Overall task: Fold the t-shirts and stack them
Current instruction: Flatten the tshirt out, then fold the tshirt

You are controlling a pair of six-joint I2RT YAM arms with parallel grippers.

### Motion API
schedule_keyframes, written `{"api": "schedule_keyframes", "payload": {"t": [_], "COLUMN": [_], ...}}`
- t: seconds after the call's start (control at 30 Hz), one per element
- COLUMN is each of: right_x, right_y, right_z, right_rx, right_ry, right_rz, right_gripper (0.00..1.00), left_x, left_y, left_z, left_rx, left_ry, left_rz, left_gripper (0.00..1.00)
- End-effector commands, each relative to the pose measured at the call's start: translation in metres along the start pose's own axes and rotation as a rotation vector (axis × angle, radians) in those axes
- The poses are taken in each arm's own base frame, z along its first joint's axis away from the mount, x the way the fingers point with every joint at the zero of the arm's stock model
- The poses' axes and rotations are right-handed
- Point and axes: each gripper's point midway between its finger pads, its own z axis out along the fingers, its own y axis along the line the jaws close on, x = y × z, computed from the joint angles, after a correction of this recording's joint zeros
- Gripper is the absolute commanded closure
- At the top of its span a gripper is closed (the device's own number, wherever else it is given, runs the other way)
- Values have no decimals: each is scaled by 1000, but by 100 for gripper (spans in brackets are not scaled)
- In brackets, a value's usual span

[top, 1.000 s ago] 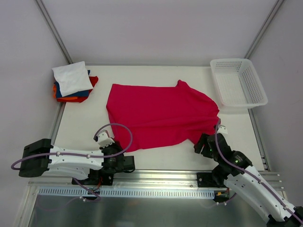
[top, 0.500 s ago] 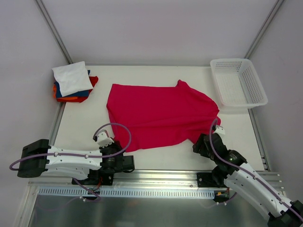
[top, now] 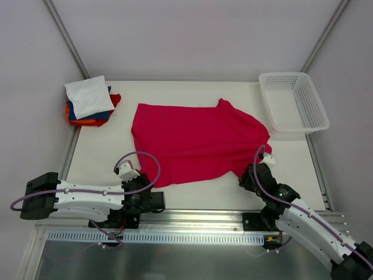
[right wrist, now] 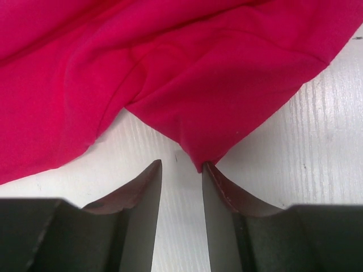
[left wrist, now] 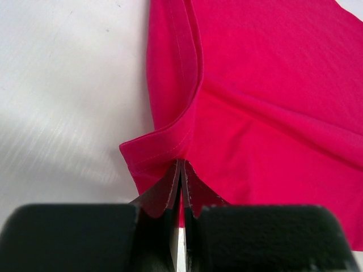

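White walls close in a pale table; across its middle lies the crimson shirt, plain and unprinted, spread mostly flat with soft creases running through it; one sleeve pokes out at the far edge, and the near edge runs uneven, dipping lower toward the left. At the far-left corner sits the folded stack, with blue, orange and red layers showing under a white tee laid skewed on top; at the far-right corner stands a white mesh basket, well apart from the stack and near the shirt's right end.

The left claw is at the shirt's near-left corner; its fingers are pressed together with the hem pinched between them; the stitched double seam of that hem curves away from the tips toward the far side, and the cloth rises in a small ridge just ahead of them. The right claw sits at the shirt's near-right corner; its fingers stand a narrow gap apart and grip nothing; a pointed tip of cloth reaches down between them, touching the tip of the right-hand finger; bare table shows through the rest of the gap.
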Motion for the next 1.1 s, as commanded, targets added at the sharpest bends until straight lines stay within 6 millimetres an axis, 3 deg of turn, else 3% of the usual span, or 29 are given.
{"api": "schedule_keyframes", "payload": {"t": [0.0,0.1,0.23,0.3,0.5,0.67,0.9,1.07], "right_x": [-8,-9,-8,-8,-13,-36,-82,-100], "right_y": [3,4,3,3,6,14,25,23], "right_z": [2,2,2,2,-4,-23,-67,-90], "right_rx": [-6,-8,-6,-7,-22,-45,-83,-87], "right_ry": [-39,-43,-45,-46,-55,-104,-218,-271], "right_rz": [5,8,12,14,16,11,6,4], "right_gripper": [63,69,92,99,100,100,100,100], "left_x": [-3,-3,-2,-2,-2,-11,-46,-69], "left_y": [4,4,5,5,4,-7,-32,-39], "left_z": [1,1,1,1,1,-6,-23,-33], "left_rx": [3,2,2,1,-1,32,136,192], "left_ry": [-14,-13,-11,-12,-7,6,16,12], "left_rz": [18,18,20,17,20,48,-4,-13], "left_gripper": [100,100,100,100,100,100,100,100]}}
